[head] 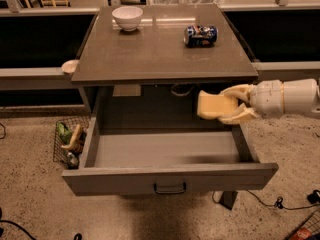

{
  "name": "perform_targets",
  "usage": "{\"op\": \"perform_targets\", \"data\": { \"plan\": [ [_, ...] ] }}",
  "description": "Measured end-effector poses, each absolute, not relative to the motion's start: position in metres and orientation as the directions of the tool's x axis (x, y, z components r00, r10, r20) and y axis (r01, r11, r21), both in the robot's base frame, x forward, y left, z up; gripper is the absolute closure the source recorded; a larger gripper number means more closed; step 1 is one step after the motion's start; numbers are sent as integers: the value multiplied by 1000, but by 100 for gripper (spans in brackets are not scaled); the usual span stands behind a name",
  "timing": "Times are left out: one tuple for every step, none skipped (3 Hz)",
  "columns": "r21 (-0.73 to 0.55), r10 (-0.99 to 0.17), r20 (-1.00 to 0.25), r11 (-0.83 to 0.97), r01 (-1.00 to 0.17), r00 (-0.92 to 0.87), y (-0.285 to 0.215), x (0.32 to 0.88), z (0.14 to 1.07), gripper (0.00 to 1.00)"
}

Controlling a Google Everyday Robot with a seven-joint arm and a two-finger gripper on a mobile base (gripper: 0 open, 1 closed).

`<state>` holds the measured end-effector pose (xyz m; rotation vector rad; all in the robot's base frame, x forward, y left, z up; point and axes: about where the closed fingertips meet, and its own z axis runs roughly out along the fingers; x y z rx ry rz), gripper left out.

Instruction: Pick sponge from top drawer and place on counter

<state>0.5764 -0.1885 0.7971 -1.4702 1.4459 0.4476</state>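
Gripper [226, 105] clamped on sponge [212, 106], which projects to its left; table [160, 51] surface lies above and left of gripper.

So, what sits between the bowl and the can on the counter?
Nothing: the camera view shows bare counter between bowl and can. The gripper holds the sponge above the right side of the top drawer.
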Motion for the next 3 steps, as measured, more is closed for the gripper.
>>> {"op": "perform_targets", "data": {
  "plan": [
    [-484, -591, -745, 158, -860, 311, -191, 608, 846, 100],
    [-568, -630, -690, 167, -806, 355, -200, 654, 889, 100],
    [-568, -630, -690, 167, -806, 355, -200, 654, 889, 100]
  ]
}}
